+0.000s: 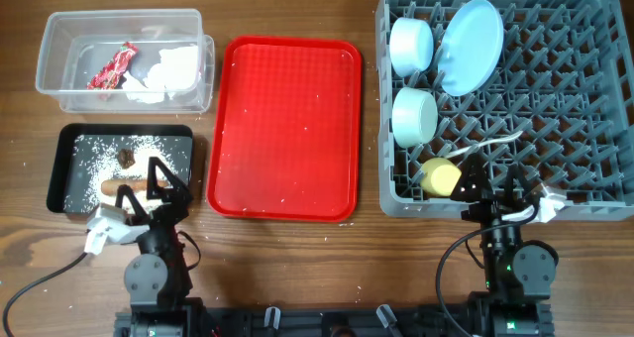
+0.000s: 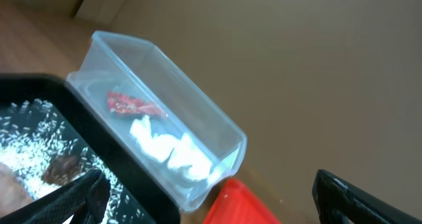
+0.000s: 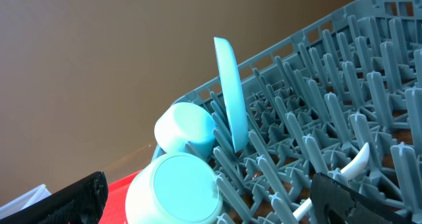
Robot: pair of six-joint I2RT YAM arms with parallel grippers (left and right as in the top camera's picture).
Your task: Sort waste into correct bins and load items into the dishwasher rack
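The grey dishwasher rack [image 1: 555, 129] holds a pale plate [image 1: 470, 46] on edge, two pale bowls [image 1: 410, 44] [image 1: 414, 115], a yellow cup [image 1: 441, 177] and a white spoon [image 1: 500, 141]. The clear tub [image 1: 59, 89] holds a red wrapper [image 1: 113, 66] and white tissue [image 1: 170, 69]. The black tray [image 1: 69, 149] holds white crumbs [image 1: 109, 153], a dark lump [image 1: 127, 158] and a brown food piece [image 1: 124, 185]. My left gripper [image 1: 163, 183] is open and empty at the black tray's near right corner. My right gripper [image 1: 485, 183] is open and empty at the rack's near edge.
A flat red tray [image 1: 287, 127] with a few crumbs lies between the bins and the rack. Cables run along the near table edge behind both arms. In the right wrist view the plate [image 3: 229, 92] and bowls [image 3: 175, 188] stand among the pegs.
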